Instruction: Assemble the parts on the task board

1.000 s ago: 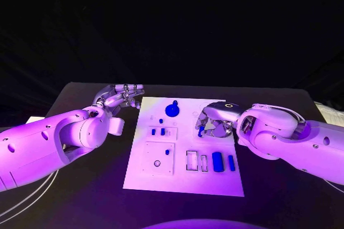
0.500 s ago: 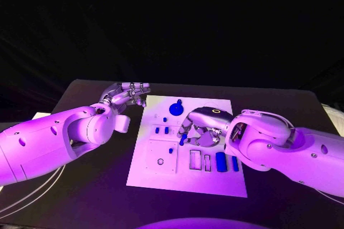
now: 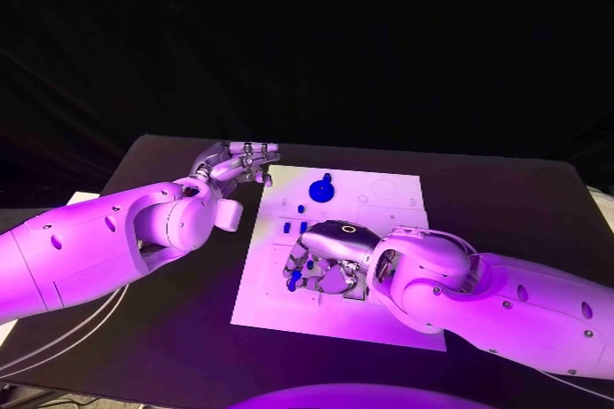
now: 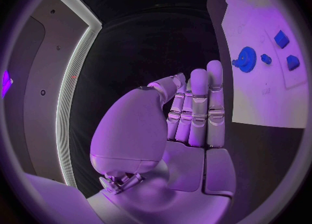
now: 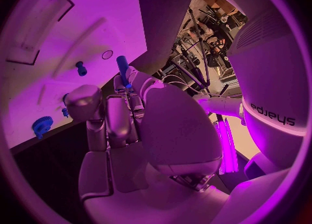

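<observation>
Pinched in the right robot hand (image 3: 330, 269) above the white board (image 3: 384, 196) on the desk (image 3: 153, 320), a blue peg (image 5: 122, 67), seemingly light, stiff and slippery, suits a mid-shaft grip, while the left robot hand (image 3: 240, 165) waits open alongside.

black table (image 3: 153, 302), dark backdrop behind, purple light

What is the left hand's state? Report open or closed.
Open. The left hand holds nothing, its fingers extended side by side, beside the task board.
</observation>
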Robot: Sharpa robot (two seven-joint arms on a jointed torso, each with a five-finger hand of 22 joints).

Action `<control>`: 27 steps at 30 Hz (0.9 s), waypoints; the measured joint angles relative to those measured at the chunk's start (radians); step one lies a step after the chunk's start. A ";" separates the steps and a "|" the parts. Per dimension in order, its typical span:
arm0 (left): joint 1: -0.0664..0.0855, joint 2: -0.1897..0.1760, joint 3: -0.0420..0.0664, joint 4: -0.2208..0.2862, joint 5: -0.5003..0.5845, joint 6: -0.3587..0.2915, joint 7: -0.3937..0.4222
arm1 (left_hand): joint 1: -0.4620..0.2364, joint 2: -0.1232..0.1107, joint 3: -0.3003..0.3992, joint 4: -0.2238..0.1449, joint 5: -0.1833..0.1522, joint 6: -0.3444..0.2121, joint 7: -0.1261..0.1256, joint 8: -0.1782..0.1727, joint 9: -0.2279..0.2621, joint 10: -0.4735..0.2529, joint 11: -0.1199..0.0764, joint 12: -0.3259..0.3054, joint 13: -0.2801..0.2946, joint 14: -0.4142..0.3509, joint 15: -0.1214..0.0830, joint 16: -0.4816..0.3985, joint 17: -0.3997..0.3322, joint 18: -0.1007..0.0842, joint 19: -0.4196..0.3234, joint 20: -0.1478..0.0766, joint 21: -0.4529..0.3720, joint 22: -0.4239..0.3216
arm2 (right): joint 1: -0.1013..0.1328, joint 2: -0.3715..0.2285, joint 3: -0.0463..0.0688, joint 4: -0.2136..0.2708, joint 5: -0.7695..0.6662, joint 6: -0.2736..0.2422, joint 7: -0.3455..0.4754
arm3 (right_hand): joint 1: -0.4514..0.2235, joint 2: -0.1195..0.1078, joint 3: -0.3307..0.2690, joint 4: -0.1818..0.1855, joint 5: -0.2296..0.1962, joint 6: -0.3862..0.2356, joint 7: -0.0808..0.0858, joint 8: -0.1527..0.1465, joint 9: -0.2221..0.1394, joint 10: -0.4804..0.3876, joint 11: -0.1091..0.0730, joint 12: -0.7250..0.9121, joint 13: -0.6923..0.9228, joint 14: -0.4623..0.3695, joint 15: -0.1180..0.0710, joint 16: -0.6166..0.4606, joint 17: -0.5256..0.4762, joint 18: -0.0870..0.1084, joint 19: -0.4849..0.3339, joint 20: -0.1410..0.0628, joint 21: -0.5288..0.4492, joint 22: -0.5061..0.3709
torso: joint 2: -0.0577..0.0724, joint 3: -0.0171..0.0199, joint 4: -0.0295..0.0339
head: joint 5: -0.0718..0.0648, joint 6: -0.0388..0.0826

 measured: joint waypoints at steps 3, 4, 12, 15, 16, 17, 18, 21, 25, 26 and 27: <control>0.000 0.000 0.000 0.001 0.000 0.001 -0.001 | 0.000 0.000 0.000 0.000 0.000 0.000 0.000 0.000 0.000 0.000 0.000 0.000 0.000 0.000 0.000 0.000 0.000 0.000 0.000 0.000 0.000 0.000 | -0.005 0.010 -0.003 -0.012 -0.014 0.000 0.002 | -0.001 -0.001 0.000 0.000 0.000 0.000 0.000 0.000 0.000 0.000 0.000 -0.001 0.000 0.000 0.000 0.000 0.000 0.000 0.000 0.000 0.000 0.000 | 0.001 -0.0006 0.0006 | 0.004 -0.002; 0.000 0.000 0.000 0.001 0.000 0.002 -0.001 | 0.000 0.000 0.000 0.000 0.000 0.000 0.000 0.000 -0.001 0.000 0.000 0.000 0.000 0.000 0.000 0.000 0.000 0.000 0.000 0.000 0.000 0.000 | -0.007 0.014 -0.004 -0.017 -0.020 0.000 0.003 | -0.001 -0.001 0.000 0.000 0.000 0.000 0.000 0.000 0.000 0.000 0.000 -0.001 0.000 0.000 0.000 0.000 0.000 0.000 0.000 0.000 0.000 0.000 | 0.001 -0.0011 0.0004 | 0.006 -0.002; 0.000 0.003 0.000 0.002 0.000 0.003 -0.002 | 0.000 0.000 0.000 0.000 0.000 0.000 0.000 0.000 -0.001 0.000 0.000 0.000 0.000 0.000 0.000 0.000 0.000 0.000 0.000 0.000 0.000 0.000 | -0.011 0.036 -0.007 -0.048 -0.055 0.000 0.006 | -0.003 -0.003 0.000 0.000 0.000 0.000 0.000 0.000 0.000 0.000 0.000 0.003 0.000 0.000 0.000 0.004 0.002 0.000 0.000 0.000 0.000 0.002 | 0.000 -0.0007 0.0007 | 0.009 -0.004; 0.000 0.003 0.000 0.002 0.000 0.004 -0.002 | 0.000 0.000 0.000 0.000 0.000 0.000 0.000 0.000 -0.001 0.000 0.000 0.000 0.000 0.000 0.000 0.000 0.000 0.000 0.000 0.000 0.000 0.000 | -0.011 0.039 -0.008 -0.056 -0.068 0.000 0.006 | -0.003 -0.003 0.000 0.000 -0.001 0.000 0.000 0.000 0.000 0.000 0.000 0.003 -0.001 0.000 0.000 0.004 0.002 0.000 0.000 0.000 0.000 0.002 | 0.000 -0.0001 0.0009 | 0.009 -0.005; 0.000 0.003 0.000 0.002 0.000 0.004 -0.002 | 0.000 0.000 0.000 0.000 0.000 0.000 0.000 0.000 -0.001 0.000 0.000 0.000 0.000 0.000 0.000 0.000 0.000 0.000 0.000 0.000 0.000 0.000 | -0.012 0.040 -0.008 -0.058 -0.072 -0.001 0.006 | -0.003 -0.003 0.000 0.000 -0.001 0.000 0.000 0.000 0.000 0.000 0.000 0.003 -0.001 0.000 0.000 0.004 0.002 0.000 0.000 0.000 0.000 0.002 | 0.000 0.0000 0.0008 | 0.009 -0.005; 0.000 0.003 0.000 0.002 0.000 0.004 -0.002 | 0.000 0.000 0.000 0.000 0.000 0.000 0.000 0.000 -0.001 0.000 0.000 0.000 0.000 0.000 0.000 0.000 0.000 0.000 0.000 0.000 0.000 0.000 | -0.012 0.040 -0.008 -0.059 -0.076 -0.001 0.006 | -0.003 -0.003 0.000 0.000 -0.001 0.000 0.000 0.000 0.000 0.000 0.000 0.003 -0.001 0.000 0.000 0.004 0.002 0.000 0.000 0.000 0.000 0.002 | 0.000 0.0000 0.0007 | 0.009 -0.005; 0.000 0.003 0.000 0.002 0.000 0.004 -0.003 | 0.000 0.000 0.000 0.000 0.000 0.000 0.000 0.000 -0.001 0.000 0.000 0.000 0.000 0.000 0.000 0.000 0.000 0.000 0.000 0.000 0.000 0.000 | -0.012 0.040 -0.009 -0.061 -0.080 -0.002 0.006 | -0.003 -0.003 0.001 -0.001 -0.001 0.000 0.000 0.000 0.000 0.000 0.000 0.003 -0.001 0.000 0.000 0.004 0.003 0.000 0.000 0.000 0.000 0.004 | 0.000 -0.0001 0.0007 | 0.009 -0.006; 0.000 0.003 0.000 0.002 0.000 0.005 -0.003 | 0.000 0.000 0.000 0.000 0.000 0.000 0.000 0.000 -0.001 0.000 0.000 0.000 0.000 0.000 0.000 0.000 0.000 0.000 0.000 0.000 0.000 0.000 | -0.012 0.040 -0.009 -0.065 -0.092 -0.004 0.003 | -0.003 -0.003 0.004 -0.004 -0.001 0.000 0.000 0.000 0.000 0.000 0.000 0.003 -0.001 0.000 0.000 0.004 0.005 0.000 0.000 0.000 0.000 0.005 | 0.000 0.0006 0.0001 | 0.010 -0.006; 0.000 0.003 0.000 0.002 0.000 0.005 -0.003 | 0.000 0.000 0.000 0.000 0.000 0.000 0.000 0.000 -0.001 0.000 0.000 0.000 0.000 0.000 0.000 0.000 0.000 0.000 0.000 0.000 0.000 0.000 | -0.012 0.042 -0.009 -0.070 -0.104 -0.005 0.002 | -0.005 -0.005 0.004 -0.004 0.002 0.000 0.000 0.000 0.000 0.000 0.000 0.003 -0.001 0.000 0.000 0.004 0.005 0.000 0.000 0.000 0.000 0.005 | 0.000 0.0007 -0.0001 | 0.010 -0.006; 0.000 0.003 0.000 0.002 0.000 0.006 -0.003 | 0.000 0.000 0.000 0.000 0.000 0.000 0.000 0.000 -0.001 0.000 0.000 0.000 0.000 0.000 0.000 0.000 0.000 0.000 0.000 0.000 0.000 0.000 | -0.012 0.044 -0.009 -0.071 -0.107 -0.006 0.002 | -0.005 -0.005 0.004 -0.004 0.002 0.000 0.000 0.000 0.000 0.000 0.000 0.003 0.000 0.000 0.000 0.004 0.005 0.000 0.000 0.000 0.000 0.005 | 0.000 0.0006 -0.0004 | 0.010 -0.006; 0.000 0.003 0.000 0.002 0.000 0.006 -0.003 | 0.000 0.000 0.000 0.000 0.000 0.000 0.000 0.000 -0.001 0.000 0.000 0.000 0.000 0.000 0.000 0.000 0.000 0.000 0.000 0.000 0.000 0.000 | -0.012 0.045 -0.009 -0.072 -0.108 -0.006 0.002 | -0.005 -0.005 0.004 -0.004 0.002 0.000 0.000 0.000 0.000 0.000 0.000 0.003 0.000 0.000 0.000 0.004 0.005 0.000 0.000 0.000 0.000 0.005 | 0.000 0.0007 -0.0005 | 0.010 -0.006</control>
